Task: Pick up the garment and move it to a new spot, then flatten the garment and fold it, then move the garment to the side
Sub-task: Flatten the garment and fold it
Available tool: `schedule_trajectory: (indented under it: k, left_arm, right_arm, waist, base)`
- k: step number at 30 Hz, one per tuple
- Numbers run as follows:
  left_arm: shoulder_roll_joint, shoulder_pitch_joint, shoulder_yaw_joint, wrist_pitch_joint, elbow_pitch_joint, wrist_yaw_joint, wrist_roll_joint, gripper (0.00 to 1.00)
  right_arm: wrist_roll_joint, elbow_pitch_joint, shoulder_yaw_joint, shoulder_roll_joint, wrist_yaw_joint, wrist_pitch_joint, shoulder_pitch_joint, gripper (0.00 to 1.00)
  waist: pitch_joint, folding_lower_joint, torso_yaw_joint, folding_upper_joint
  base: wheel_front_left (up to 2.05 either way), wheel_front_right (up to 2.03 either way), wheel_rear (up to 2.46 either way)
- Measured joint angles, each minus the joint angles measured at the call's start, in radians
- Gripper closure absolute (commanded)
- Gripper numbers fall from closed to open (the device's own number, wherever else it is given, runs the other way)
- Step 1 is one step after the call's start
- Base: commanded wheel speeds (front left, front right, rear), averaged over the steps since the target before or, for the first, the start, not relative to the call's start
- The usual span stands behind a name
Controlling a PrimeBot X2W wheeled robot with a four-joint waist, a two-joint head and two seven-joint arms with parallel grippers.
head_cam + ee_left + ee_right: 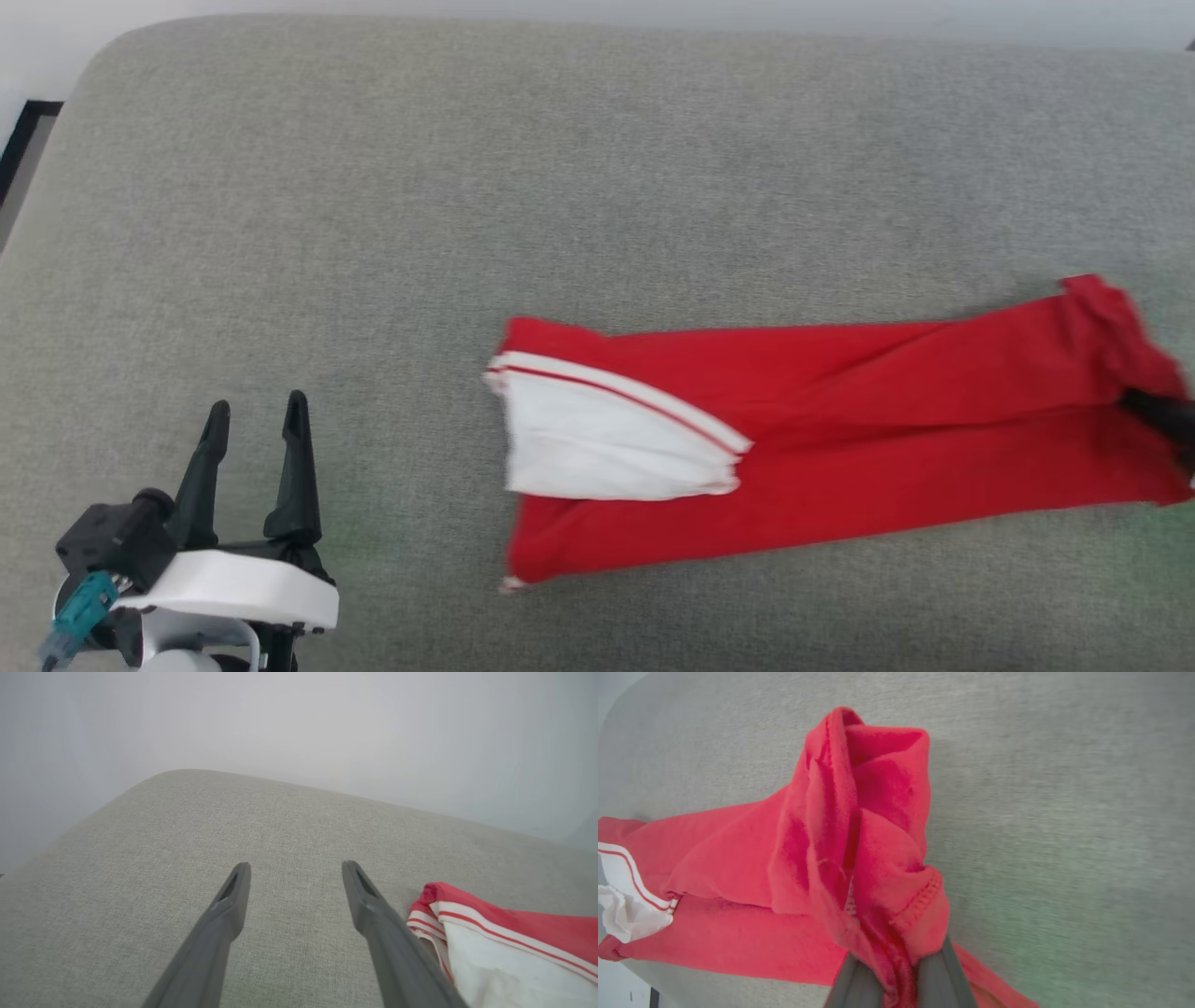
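The garment, a red T-shirt with a white sleeve and striped trim, lies folded into a long strip across the grey cushion, running from the middle to the right edge of the head view. Its right end is bunched up and lifted. My right gripper is shut on that bunched red cloth, its dark fingers just showing at the head view's right edge. My left gripper stands open at the lower left, off the cloth. In the left wrist view the left gripper hovers beside the garment's sleeve end.
The grey cushion has a rounded back-left corner with a pale wall beyond it. A dark frame stands past the cushion's left edge. Bare fabric stretches behind and to the left of the garment.
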State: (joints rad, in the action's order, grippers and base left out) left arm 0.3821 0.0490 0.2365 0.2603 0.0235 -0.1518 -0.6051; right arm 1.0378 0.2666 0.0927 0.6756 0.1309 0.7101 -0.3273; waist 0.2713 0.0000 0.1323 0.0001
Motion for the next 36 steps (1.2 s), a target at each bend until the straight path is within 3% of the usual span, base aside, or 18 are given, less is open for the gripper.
schedule_trajectory:
  k: [9, 13, 18, 24, 31, 36]
  left_arm:
    - [-0.096, -0.032, -0.105, 0.0, 0.033, 0.107, 0.072, 0.0]
    - [-0.123, -0.035, -0.133, 0.0, 0.058, 0.144, 0.088, 0.0]
    - [-0.152, -0.039, -0.169, 0.0, 0.075, 0.169, 0.103, 0.0]
    - [-0.172, -0.045, -0.187, 0.0, 0.087, 0.193, 0.12, 0.0]
    - [-0.188, -0.033, -0.179, 0.0, 0.102, 0.21, 0.131, 0.0]
    - [-0.198, -0.021, -0.174, 0.0, 0.121, 0.223, 0.133, 0.0]
  right_arm:
    - [-0.039, 0.106, -0.077, 0.104, 0.0, -0.05, 0.019, 1.0]
    - [-0.038, 0.103, -0.079, 0.113, 0.0, -0.059, 0.024, 1.0]
    - [0.054, -0.046, -0.068, 0.088, 0.0, -0.046, 0.058, 1.0]
    - [0.063, -0.294, 0.035, 0.048, 0.0, -0.028, 0.111, 1.0]
    - [0.003, -0.382, 0.179, -0.041, 0.0, -0.005, 0.06, 1.0]
    - [-0.052, -0.345, 0.291, -0.109, 0.0, 0.002, -0.017, 1.0]
  waist:
    - [-0.01, 0.0, -0.03, 0.0]
    - [-0.02, 0.0, -0.041, 0.0]
    - [-0.036, 0.0, -0.049, 0.0]
    - [-0.047, 0.0, -0.039, 0.0]
    - [-0.054, 0.0, -0.001, 0.0]
    - [-0.061, 0.0, 0.044, 0.0]
  base:
    - [0.0, 0.0, 0.0]
    - [0.0, 0.0, 0.0]
    - [0.0, 0.0, 0.0]
    - [0.0, 0.0, 0.0]
    - [0.0, 0.0, 0.0]
    - [0.0, 0.0, 0.0]
